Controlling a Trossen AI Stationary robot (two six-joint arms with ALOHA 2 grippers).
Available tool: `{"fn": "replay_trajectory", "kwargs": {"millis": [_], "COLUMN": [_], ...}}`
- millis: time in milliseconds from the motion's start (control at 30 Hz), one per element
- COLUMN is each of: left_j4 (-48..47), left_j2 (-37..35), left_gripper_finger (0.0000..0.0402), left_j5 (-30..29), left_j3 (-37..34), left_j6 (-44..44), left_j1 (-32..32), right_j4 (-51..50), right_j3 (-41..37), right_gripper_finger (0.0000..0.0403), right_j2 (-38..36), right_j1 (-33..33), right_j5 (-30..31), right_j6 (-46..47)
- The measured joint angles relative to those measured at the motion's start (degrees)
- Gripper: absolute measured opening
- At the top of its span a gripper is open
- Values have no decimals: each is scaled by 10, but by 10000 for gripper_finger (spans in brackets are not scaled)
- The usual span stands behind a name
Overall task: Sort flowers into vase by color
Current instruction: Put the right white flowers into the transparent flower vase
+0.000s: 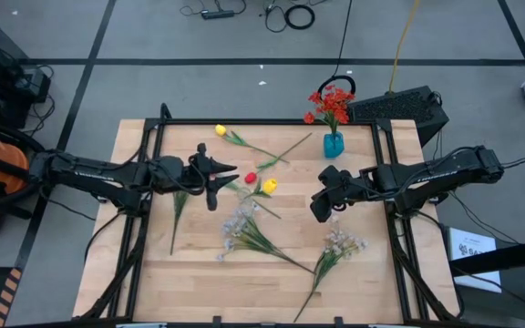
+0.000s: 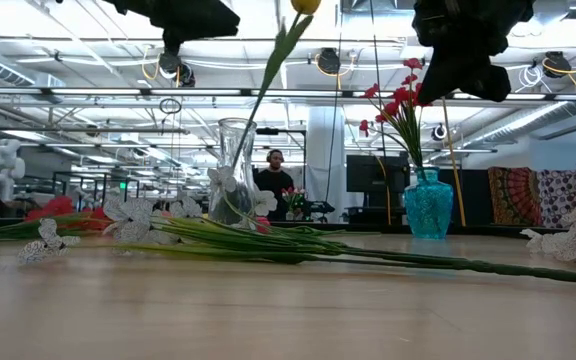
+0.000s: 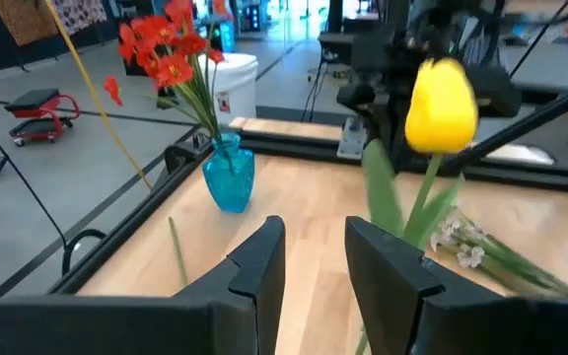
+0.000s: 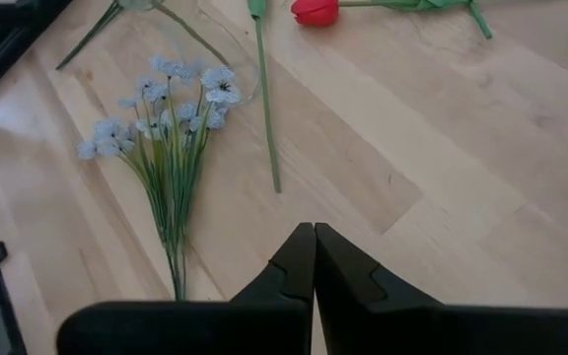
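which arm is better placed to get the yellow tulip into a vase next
Left. The left gripper hangs beside the yellow tulip at mid-table, fingers open, the bloom just ahead in its wrist view. The right gripper is shut, over the pale sprays.

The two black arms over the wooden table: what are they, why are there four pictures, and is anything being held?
They are robot arms, each ending in a two-fingered pincer. One picture looks straight down on the table. One looks across it from table height. The other two come from cameras on each arm's wrist. On the table lie loose artificial flowers: a yellow tulip, a red bud and pale sprays. Red flowers stand in the teal vase. The left pincer is open, with another yellow tulip just ahead of it. The right pincer is shut and empty.
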Motion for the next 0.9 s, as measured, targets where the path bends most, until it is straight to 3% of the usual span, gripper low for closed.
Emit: {"fn": "replay_trajectory", "kwargs": {"millis": [167, 367, 500, 733, 900], "left_j4": [-30, -175, -251, -290, -290], "left_j2": [-46, -105, -119, -120, -120], "left_gripper_finger": [116, 116, 116, 116, 116], "left_j5": [0, 0, 0, 0, 0], "left_j3": [1, 1, 1, 1, 1], "left_j6": [-22, -124, -154, -150, -144], "left_j1": [0, -1, -6, -20, -24], "right_j4": [0, 0, -4, -66, -166], "right_j3": [0, 0, 0, 0, 22], "right_gripper_finger": [0, 0, 0, 0, 0], "right_j2": [0, 0, 0, 15, 67], "right_j1": [0, 0, 5, 68, 139], "right_j5": [0, 16, 17, 12, -53], "right_j6": [49, 68, 132, 316, 486]}}
